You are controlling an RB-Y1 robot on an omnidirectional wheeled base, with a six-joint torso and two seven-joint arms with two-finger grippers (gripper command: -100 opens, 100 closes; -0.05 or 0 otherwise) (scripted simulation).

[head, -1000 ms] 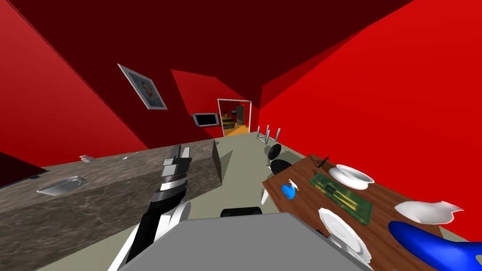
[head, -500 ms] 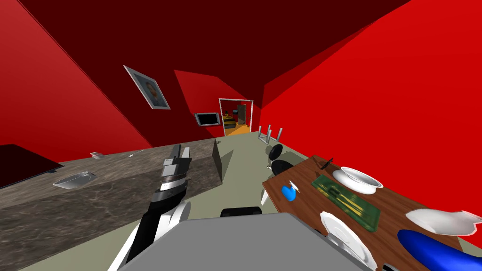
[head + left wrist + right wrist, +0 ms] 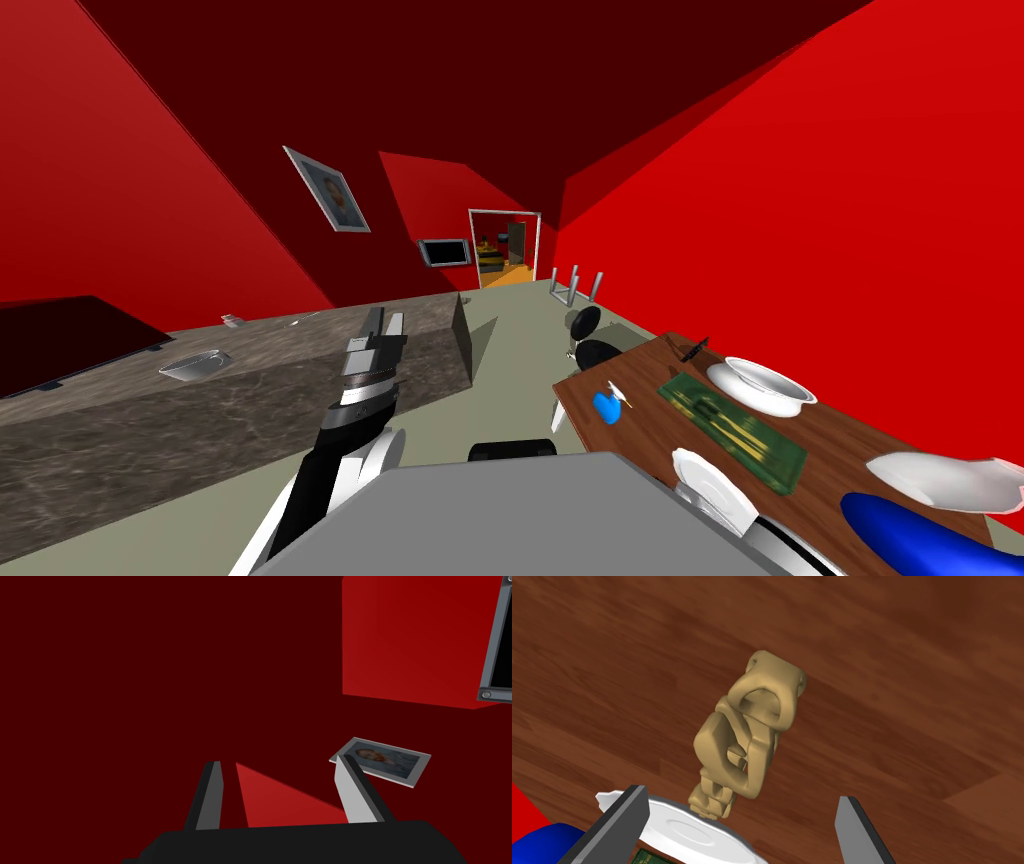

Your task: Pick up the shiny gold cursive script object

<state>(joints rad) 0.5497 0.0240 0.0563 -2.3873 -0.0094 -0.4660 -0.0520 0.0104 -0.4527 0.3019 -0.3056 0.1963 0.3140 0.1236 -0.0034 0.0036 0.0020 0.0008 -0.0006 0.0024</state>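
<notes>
The right gripper (image 3: 742, 796) has its two fingers spread wide, holding nothing, and the tan-gold script object (image 3: 747, 736) lies on the brown wooden table (image 3: 887, 676) in line with the gap between them. To grip well, advance until the blades flank its narrow sides, then squeeze. Its near end seems to meet the white plate (image 3: 682, 831) (contact is hard to judge), so that side is tight; bare wood lies open beyond. The left gripper (image 3: 277, 761), fingers apart and empty, hangs over the grey counter (image 3: 150, 420).

Flat sim light, dim left-wrist view, head view splayed w/ wide-lens distortion.
</notes>
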